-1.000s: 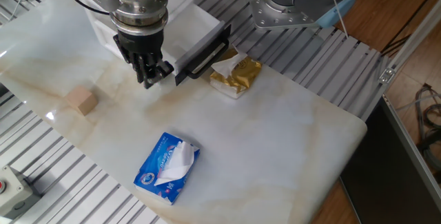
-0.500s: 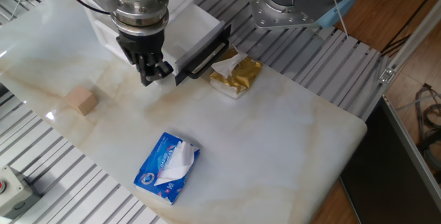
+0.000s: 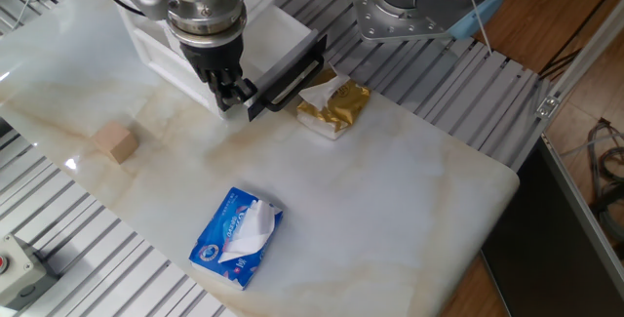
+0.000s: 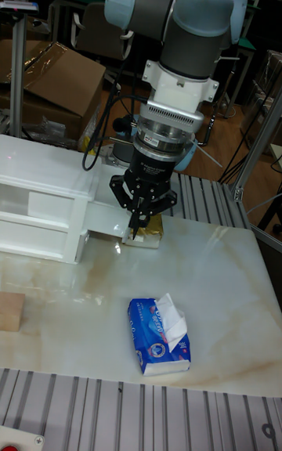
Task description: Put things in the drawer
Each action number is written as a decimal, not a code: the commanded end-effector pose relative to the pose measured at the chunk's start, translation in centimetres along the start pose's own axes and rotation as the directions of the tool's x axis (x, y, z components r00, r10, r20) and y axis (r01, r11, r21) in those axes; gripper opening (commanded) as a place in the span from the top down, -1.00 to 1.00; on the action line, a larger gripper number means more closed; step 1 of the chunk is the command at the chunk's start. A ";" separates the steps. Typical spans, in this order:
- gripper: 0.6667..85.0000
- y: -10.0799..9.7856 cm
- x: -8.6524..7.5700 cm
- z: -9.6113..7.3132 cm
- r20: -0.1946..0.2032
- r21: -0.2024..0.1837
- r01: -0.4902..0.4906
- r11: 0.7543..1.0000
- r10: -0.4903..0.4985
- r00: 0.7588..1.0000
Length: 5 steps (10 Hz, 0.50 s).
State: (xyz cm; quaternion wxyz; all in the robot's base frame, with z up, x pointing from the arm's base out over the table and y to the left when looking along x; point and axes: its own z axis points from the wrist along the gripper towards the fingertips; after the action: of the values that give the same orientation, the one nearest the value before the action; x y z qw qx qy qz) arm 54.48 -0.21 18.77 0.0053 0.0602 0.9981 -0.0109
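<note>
A small tan wooden cube (image 3: 115, 142) (image 4: 9, 311) lies at the table's left side, apart from everything. The white drawer (image 3: 285, 48) with its black bar handle (image 3: 292, 77) juts out from the white cabinet (image 3: 156, 52) (image 4: 39, 212). My gripper (image 3: 234, 94) (image 4: 138, 225) points down right beside the left end of the handle. Its fingers are pressed together and hold nothing that I can see. Whether the tips touch the handle is unclear.
A gold tissue pack (image 3: 334, 105) lies just right of the handle, mostly hidden behind the gripper in the tall fixed view. A blue tissue pack (image 3: 239, 236) (image 4: 160, 335) sits near the front edge. A second arm's base (image 3: 409, 10) stands at the back right.
The gripper has shifted to the right and a little back, from in front of the cabinet to the handle's left end. The cube and both packs have not moved.
</note>
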 end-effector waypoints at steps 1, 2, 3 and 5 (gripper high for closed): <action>0.99 -0.5 0.2 0.2 -0.004 0.014 0.006 1.000 -0.006 1.000; 0.99 -0.8 0.0 0.3 -0.001 0.026 0.017 1.000 -0.017 1.000; 0.99 -1.1 -0.5 0.5 0.014 0.032 0.030 0.999 -0.030 0.999; 0.99 -0.9 -1.5 1.4 0.047 0.002 0.045 0.999 -0.045 0.998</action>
State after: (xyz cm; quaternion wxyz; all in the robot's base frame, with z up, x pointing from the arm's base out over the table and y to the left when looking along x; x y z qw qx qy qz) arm 54.99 -1.28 18.04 0.0130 0.0463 0.9985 -0.0243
